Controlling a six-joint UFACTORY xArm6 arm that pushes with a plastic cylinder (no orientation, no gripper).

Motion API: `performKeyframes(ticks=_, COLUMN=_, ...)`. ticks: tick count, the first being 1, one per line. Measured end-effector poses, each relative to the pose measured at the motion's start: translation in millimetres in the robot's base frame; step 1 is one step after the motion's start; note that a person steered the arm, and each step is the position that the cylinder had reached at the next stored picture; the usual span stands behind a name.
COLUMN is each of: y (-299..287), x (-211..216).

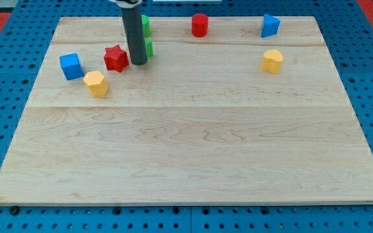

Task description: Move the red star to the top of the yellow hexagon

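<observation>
The red star [116, 57] lies at the upper left of the wooden board [186, 142]. The yellow hexagon [96, 83] sits just below and to the left of it, a small gap between them. My tip [138, 63] stands just to the right of the red star, close to it; I cannot tell if it touches. The dark rod rises from there to the view's top.
A blue cube [71, 66] lies left of the star. Two green blocks [146, 26] [149, 47] are partly hidden behind the rod. A red cylinder [200, 24] and a blue block [270, 25] sit along the top edge. A second yellow block [272, 61] lies at the right.
</observation>
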State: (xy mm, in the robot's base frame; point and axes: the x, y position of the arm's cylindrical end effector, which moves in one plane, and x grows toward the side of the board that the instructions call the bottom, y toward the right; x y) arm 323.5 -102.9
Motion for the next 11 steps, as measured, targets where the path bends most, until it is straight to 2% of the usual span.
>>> performKeyframes(ticks=3, y=-26.5, x=-3.8)
performKeyframes(ticks=6, y=-39.3, x=-35.4)
performKeyframes(ticks=7, y=-65.8, x=-35.2)
performKeyframes(ticks=9, y=-62.2, x=-4.7)
performKeyframes(ticks=11, y=-63.6, x=-4.4)
